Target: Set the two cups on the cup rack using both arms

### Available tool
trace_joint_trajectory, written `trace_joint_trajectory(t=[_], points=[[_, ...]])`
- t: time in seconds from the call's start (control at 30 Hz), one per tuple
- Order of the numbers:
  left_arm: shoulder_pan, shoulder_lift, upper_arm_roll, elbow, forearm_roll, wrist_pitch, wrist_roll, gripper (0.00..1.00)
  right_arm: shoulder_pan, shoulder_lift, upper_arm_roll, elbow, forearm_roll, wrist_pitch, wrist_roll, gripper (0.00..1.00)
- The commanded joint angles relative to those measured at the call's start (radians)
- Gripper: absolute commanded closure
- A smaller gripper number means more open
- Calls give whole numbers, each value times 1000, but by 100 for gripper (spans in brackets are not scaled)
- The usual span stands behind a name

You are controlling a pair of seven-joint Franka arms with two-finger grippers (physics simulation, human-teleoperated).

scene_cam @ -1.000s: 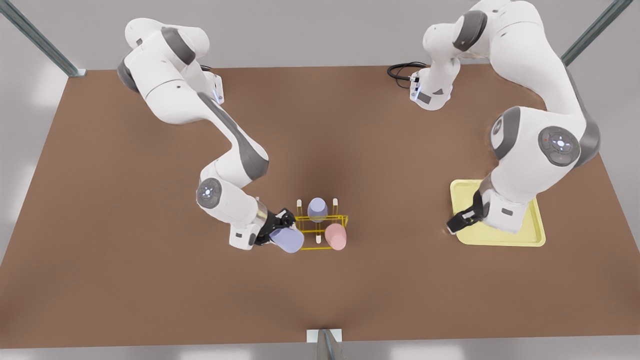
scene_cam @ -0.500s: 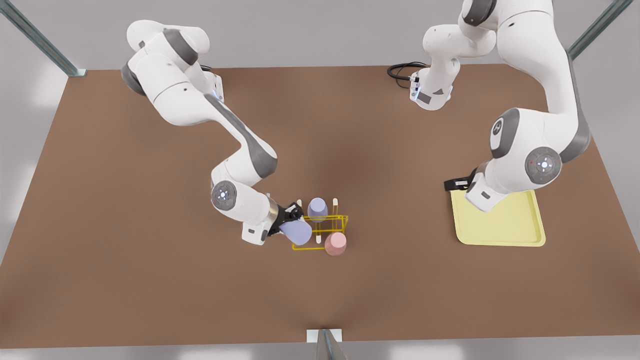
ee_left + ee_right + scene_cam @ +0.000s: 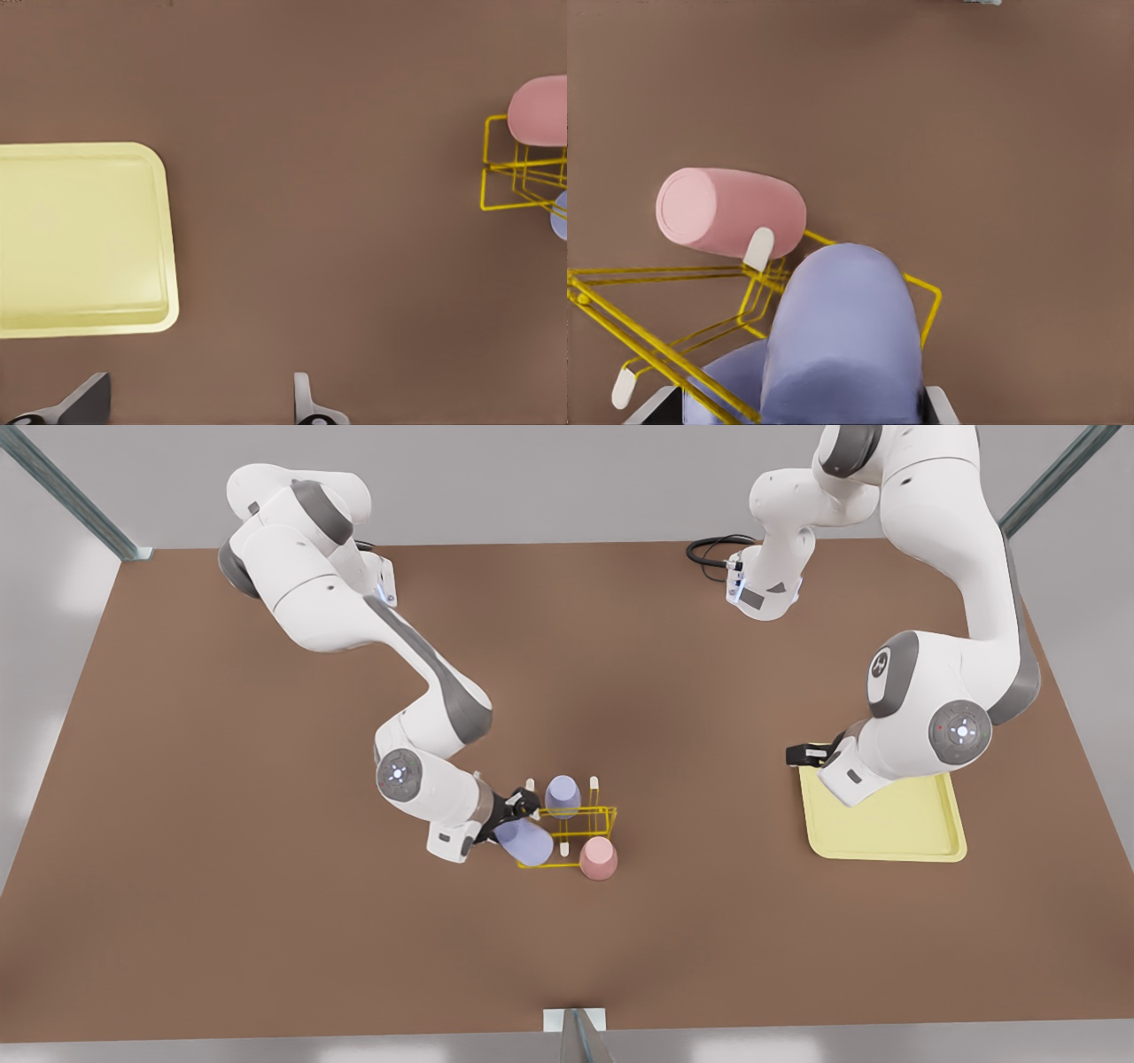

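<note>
Overhead, the front view takes in the whole brown matte tabletop [image 3: 266, 868] and both white arms. On that view's left, the right claw [image 3: 518, 815] is closed on a pale lavender cup [image 3: 524, 841], a smooth tapered tumbler tilted over the near-left corner of the cup rack [image 3: 576, 834]. The rack is a thin bright-yellow wire frame with white-tipped pegs; a second lavender cup [image 3: 563, 795] sits inverted on a far peg, and the salmon pink cup [image 3: 598, 858] on the near peg at the front view's right end. On that view's right, the left claw [image 3: 802, 755] hangs by the far-left corner of a flat pale-yellow tray [image 3: 895, 837].

From the left wrist, two grey fingertips [image 3: 89, 400] stand well apart with nothing between them, above bare tabletop beside the rounded-corner tray [image 3: 84, 239]. Far off sit the rack's wire end [image 3: 523, 173] and the pink cup [image 3: 540, 111].

From the right wrist, the held lavender cup [image 3: 842, 345] looms close between the fingers, over the yellow wires [image 3: 673, 345]. The pink cup [image 3: 731, 212] shows its flat round base, and a white peg tip [image 3: 758, 249] stands just in front of it.
</note>
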Motion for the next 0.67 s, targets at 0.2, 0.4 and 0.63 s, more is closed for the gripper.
trace_joint_trajectory(t=[0.2,0.4,0.63], points=[[2,8,0,2,1,8,122,0,-181,-131,-78,17,-401,-511,73,0],[-5,37,1,88,54,-96,162,0,-443,-442,-147,-22,-174,-756,-35,0],[-11,103,0,198,54,-185,154,0,-461,-568,-145,-116,-160,-755,-42,0]])
